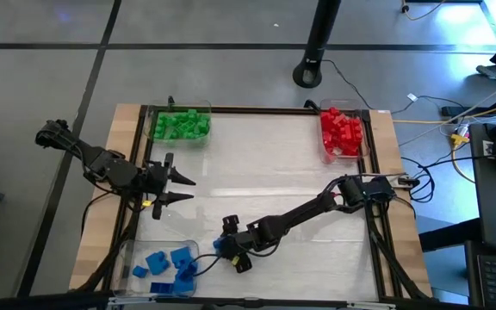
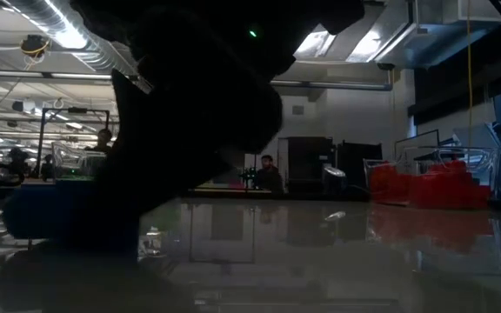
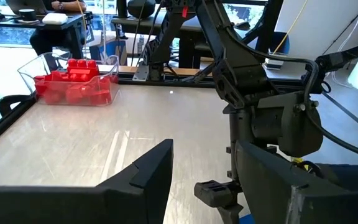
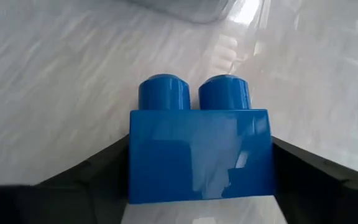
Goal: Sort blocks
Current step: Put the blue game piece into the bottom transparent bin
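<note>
While the left arm waited over the table's [image 1: 274,164] left edge, the right gripper [image 1: 227,251] reached low across the near side and sat just beside the clear tray [image 1: 127,254] of blue blocks [image 1: 166,267]. A blue block [image 4: 201,152], studs pointing away from the wrist, lay squarely between its two dark fingers [image 4: 319,180], which touched both of the block's sides just above the white tabletop; whether they squeezed it firmly could not be told. The left gripper [image 1: 182,189] hovered with its fingers [image 3: 142,180] parted and nothing between them, pointing toward the table's middle. At the far left corner a tray held the green blocks [image 1: 182,125]; at the far right corner another held the red blocks [image 1: 343,131]. Beyond the table, a person [image 2: 269,176] sat at a desk in the room.
</note>
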Available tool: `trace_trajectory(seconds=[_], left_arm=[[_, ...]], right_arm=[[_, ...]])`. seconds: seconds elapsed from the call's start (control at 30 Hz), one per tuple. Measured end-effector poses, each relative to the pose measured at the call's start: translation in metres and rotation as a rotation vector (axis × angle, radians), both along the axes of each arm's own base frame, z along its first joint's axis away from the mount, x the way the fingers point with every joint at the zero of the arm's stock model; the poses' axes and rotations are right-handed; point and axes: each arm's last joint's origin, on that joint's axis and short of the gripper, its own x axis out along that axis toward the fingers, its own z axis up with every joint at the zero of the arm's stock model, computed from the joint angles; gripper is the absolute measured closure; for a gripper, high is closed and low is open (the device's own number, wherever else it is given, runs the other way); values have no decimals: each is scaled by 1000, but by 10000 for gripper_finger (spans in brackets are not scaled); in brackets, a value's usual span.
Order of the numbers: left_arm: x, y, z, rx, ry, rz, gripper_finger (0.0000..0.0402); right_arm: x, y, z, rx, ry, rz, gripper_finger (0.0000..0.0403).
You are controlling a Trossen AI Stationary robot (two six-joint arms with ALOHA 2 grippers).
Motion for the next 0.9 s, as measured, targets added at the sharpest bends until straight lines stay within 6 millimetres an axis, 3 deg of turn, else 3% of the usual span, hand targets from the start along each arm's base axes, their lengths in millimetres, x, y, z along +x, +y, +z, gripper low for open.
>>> trace_trajectory(seconds=[0.1, 0.47, 0.9], left_arm=[[0, 0, 0, 1, 0, 0, 237], [0, 0, 0, 2, 1, 0, 237], [0, 0, -1, 5, 7, 0, 237]], right_arm=[[1, 0, 1, 2, -17, 1, 114], [1, 0, 9, -28, 4, 15, 112], [6, 16, 107, -150, -86, 85, 108]])
